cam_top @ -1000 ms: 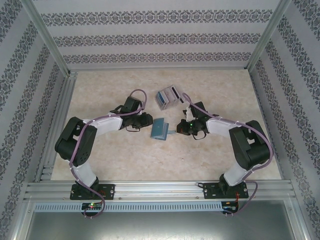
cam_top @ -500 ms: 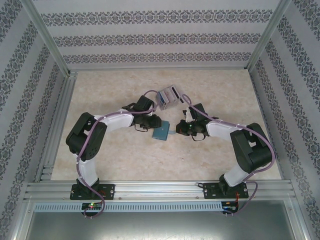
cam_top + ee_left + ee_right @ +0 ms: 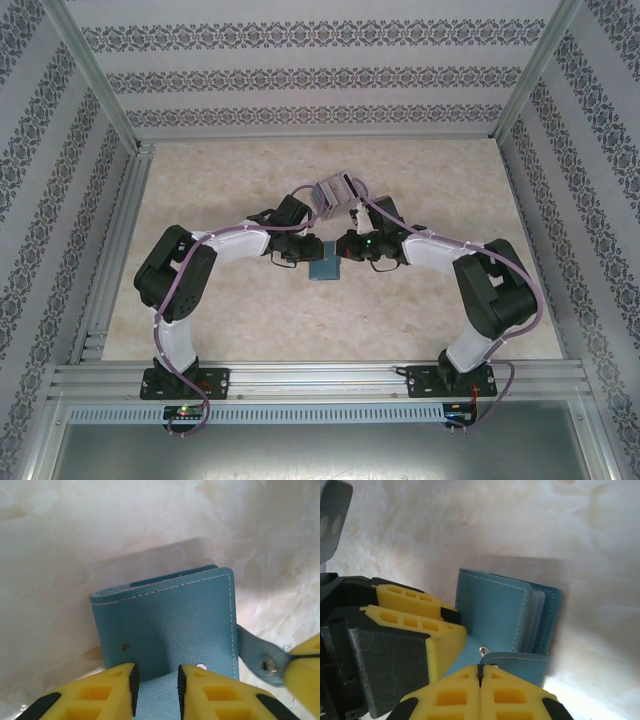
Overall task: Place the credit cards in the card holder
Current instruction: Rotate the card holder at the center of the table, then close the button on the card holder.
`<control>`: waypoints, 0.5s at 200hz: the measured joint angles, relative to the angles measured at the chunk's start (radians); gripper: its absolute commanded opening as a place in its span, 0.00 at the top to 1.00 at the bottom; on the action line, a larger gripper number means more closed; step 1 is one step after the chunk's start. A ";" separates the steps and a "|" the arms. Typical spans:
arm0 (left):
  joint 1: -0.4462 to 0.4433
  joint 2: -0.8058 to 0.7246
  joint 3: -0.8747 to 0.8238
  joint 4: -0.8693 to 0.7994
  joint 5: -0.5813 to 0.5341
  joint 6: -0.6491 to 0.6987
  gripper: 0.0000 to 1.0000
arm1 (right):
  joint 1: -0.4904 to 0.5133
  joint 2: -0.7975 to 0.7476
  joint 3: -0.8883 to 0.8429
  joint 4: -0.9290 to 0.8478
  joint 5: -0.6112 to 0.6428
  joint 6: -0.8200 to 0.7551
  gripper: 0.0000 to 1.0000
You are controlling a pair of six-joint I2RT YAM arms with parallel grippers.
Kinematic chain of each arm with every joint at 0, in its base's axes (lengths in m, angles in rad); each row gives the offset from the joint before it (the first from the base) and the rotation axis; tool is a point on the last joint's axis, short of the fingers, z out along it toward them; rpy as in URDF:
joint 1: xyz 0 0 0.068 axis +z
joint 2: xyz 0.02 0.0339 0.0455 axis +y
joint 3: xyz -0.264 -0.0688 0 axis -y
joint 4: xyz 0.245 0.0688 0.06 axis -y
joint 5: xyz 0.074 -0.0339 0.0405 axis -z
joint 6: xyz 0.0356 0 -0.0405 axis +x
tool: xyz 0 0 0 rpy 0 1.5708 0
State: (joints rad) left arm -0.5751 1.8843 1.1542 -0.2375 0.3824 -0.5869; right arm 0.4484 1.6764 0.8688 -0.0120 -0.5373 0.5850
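Card holder [image 3: 325,264]: teal, folded, mid-table, directly between the two gripper heads. From the right wrist its covers gape slightly along one edge, with paler inner leaves showing between them. White stitching runs round the cover, and there is a small dark mark on the top face. Closure strap [image 3: 517,661] sticks out from one side, with a metal snap at its end. Right gripper [image 3: 480,670] has its yellow fingers pressed fully together on that strap, just behind the snap; the left wrist view shows the same pinch from the other side. Left gripper [image 3: 157,671] stands at the holder's opposite edge, jaws narrow, the teal cover running into the gap between the black pads; it is not yet clamped on the cover edge. Cannot tell whether the holder rests flat on the table or is lifted a little. Credit cards [image 3: 333,190]: fanned grey-lilac pile just beyond the holder toward the far wall, apart from it, close to the right arm's cable. Table [image 3: 220,180] is pale and marble-patterned. Wallpapered walls [image 3: 320,80] with dark ornamental bands enclose it on three sides.
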 measured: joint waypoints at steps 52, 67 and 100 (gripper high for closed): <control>0.000 0.000 -0.009 0.014 0.000 0.000 0.72 | 0.006 0.074 0.025 0.025 -0.027 0.019 0.96; 0.000 0.000 -0.013 0.020 0.000 0.000 0.72 | 0.006 0.087 0.035 0.024 -0.027 0.019 0.95; 0.000 -0.001 -0.016 0.024 -0.005 0.000 0.74 | 0.006 0.113 0.056 0.016 -0.024 0.018 0.95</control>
State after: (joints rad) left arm -0.5751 1.8835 1.1381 -0.2131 0.3771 -0.5873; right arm 0.4545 1.7897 0.9245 0.0040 -0.5617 0.6029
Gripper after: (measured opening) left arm 0.266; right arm 0.062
